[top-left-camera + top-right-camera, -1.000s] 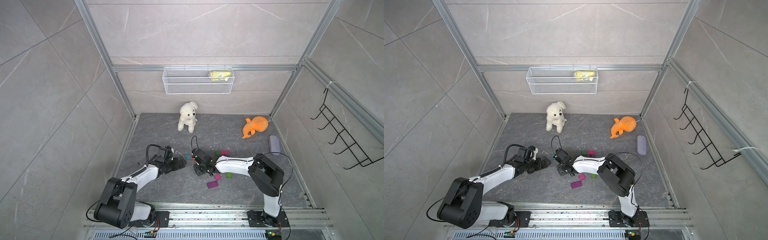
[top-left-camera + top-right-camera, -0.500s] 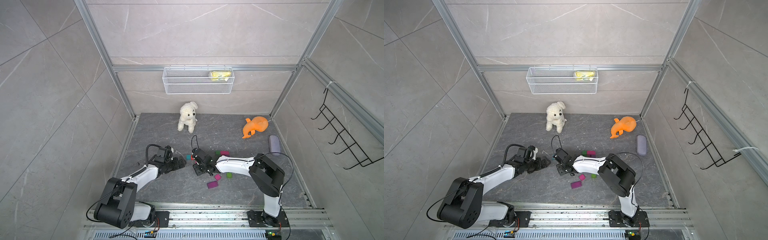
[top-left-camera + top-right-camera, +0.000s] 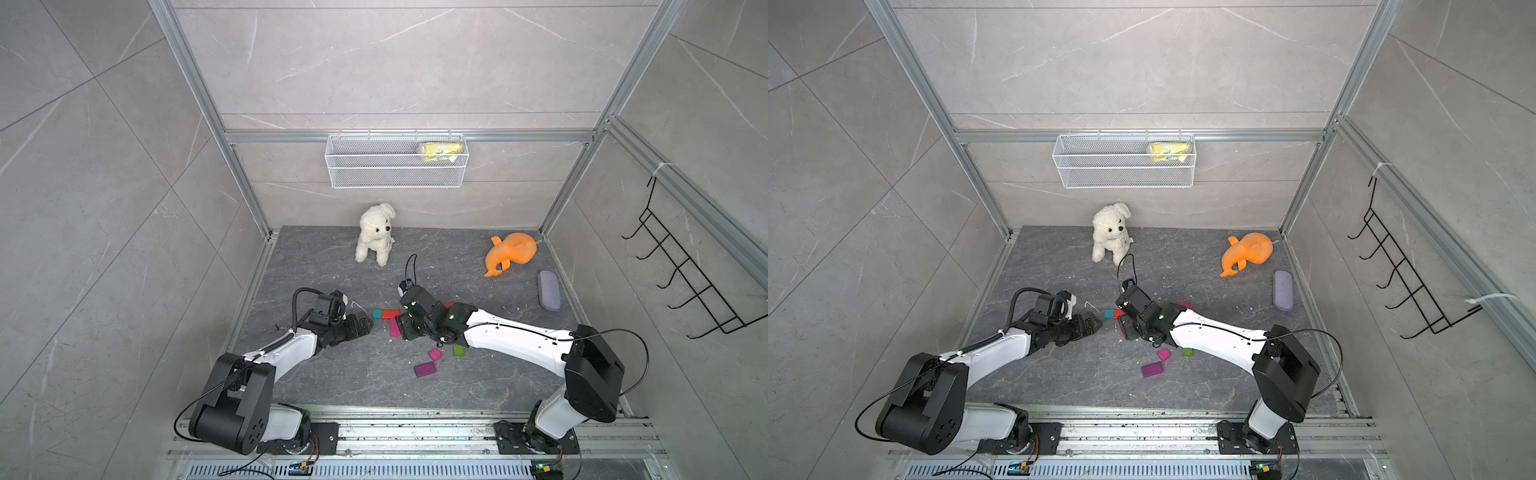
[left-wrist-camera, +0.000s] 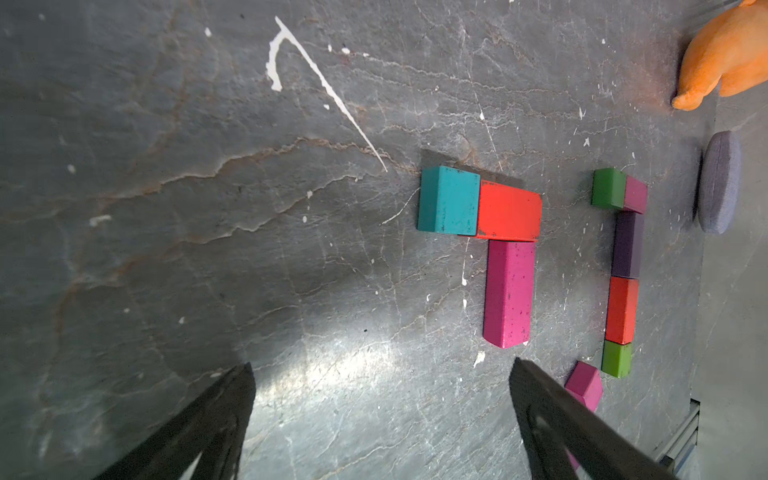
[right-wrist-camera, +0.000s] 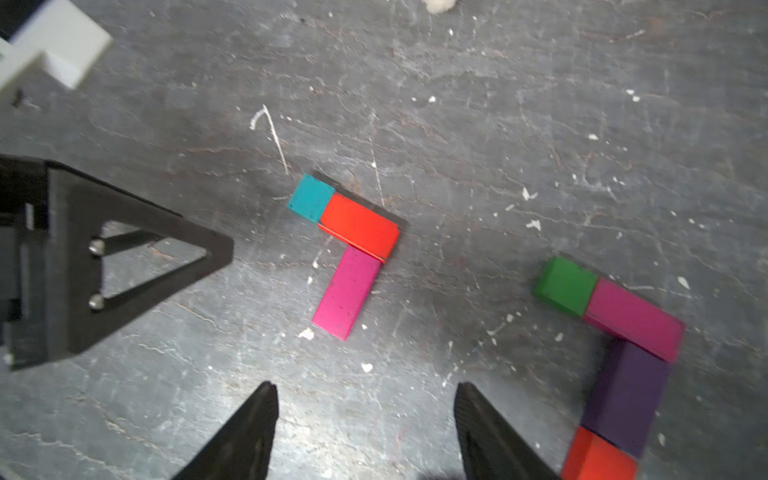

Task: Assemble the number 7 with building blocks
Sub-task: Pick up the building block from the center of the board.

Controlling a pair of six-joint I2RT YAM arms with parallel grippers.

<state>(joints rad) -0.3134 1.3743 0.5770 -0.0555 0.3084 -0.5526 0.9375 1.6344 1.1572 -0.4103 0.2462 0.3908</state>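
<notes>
Here a matte teal cube [image 4: 449, 199], red slab [image 4: 509, 210] and magenta bar [image 4: 508, 293] touch in a 7-shape on the veined grey table [image 4: 208, 208]; left pincer [image 4: 381, 368] spread wide, right pincer [image 5: 365, 388] parted, both empty.

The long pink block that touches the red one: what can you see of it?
The long magenta-pink rectangular block looks like painted wood, with tiny dark specks. It lies flat on the dark grey stone-look floor. One short end butts against the red rectangular block, like a 7's stem joined to its bar. Nothing else touches it.
</notes>
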